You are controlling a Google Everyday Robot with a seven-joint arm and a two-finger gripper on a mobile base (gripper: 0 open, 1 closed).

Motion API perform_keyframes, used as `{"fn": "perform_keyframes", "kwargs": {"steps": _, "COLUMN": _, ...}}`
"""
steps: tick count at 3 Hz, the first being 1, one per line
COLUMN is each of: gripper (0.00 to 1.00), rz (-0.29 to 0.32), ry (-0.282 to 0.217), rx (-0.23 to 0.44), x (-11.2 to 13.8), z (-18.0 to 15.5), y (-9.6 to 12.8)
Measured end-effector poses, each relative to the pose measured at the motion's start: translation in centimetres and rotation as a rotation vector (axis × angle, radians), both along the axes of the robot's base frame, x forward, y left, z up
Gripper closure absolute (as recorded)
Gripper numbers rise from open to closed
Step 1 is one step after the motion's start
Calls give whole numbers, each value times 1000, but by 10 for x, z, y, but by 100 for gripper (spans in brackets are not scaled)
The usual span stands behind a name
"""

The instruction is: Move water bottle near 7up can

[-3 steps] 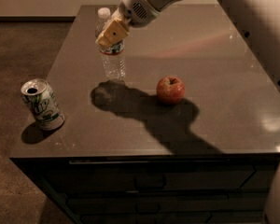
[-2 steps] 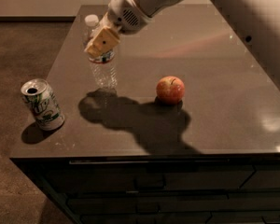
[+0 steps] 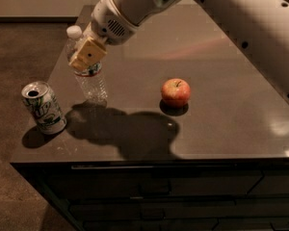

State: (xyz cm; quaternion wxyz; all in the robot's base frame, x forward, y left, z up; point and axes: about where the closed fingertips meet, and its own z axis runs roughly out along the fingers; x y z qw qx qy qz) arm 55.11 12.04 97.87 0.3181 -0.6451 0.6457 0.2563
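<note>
Over the left part of the dark grey tabletop [image 3: 221, 81], the end effector [image 3: 86, 57] is closed on the small clear ribbed plastic water bottle [image 3: 92, 84], w/ its tan pads [image 3: 92, 51] across the upper body at approx. label height. The grip sits high, and the bottle is upright. Whether the base touches the surface cannot be determined. The silver-white aluminium 7up can w/ green lettering [image 3: 44, 108] stands upright near the front-left corner, close to the bottle but w/ a gap between. A red apple [image 3: 176, 92] rests to the right, well apart, outside the travel path. Judgement: transfer is largely complete; remaining req. is a short shift toward the can, then release. Risk: the upright bottle may tip on release or knock the can.
</note>
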Motion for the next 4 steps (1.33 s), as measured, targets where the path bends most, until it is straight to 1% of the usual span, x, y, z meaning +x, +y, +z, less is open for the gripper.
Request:
{"fn": "perform_keyframes", "kwargs": {"steps": 1, "gripper": 100, "rz": 4, "ry": 36, "rx": 8, "x": -3, "z": -11, "y": 3}}
{"fn": "perform_keyframes", "kwargs": {"steps": 2, "gripper": 100, "rz": 22, "ry": 73, "rx": 7, "x": -9, "z": -22, "y": 9}}
{"fn": "perform_keyframes", "kwargs": {"steps": 3, "gripper": 100, "rz": 53, "ry": 90, "rx": 17, "x": -17, "z": -26, "y": 18}}
{"fn": "perform_keyframes", "kwargs": {"steps": 4, "gripper": 100, "rz": 104, "ry": 79, "rx": 22, "x": -28, "z": -21, "y": 34}}
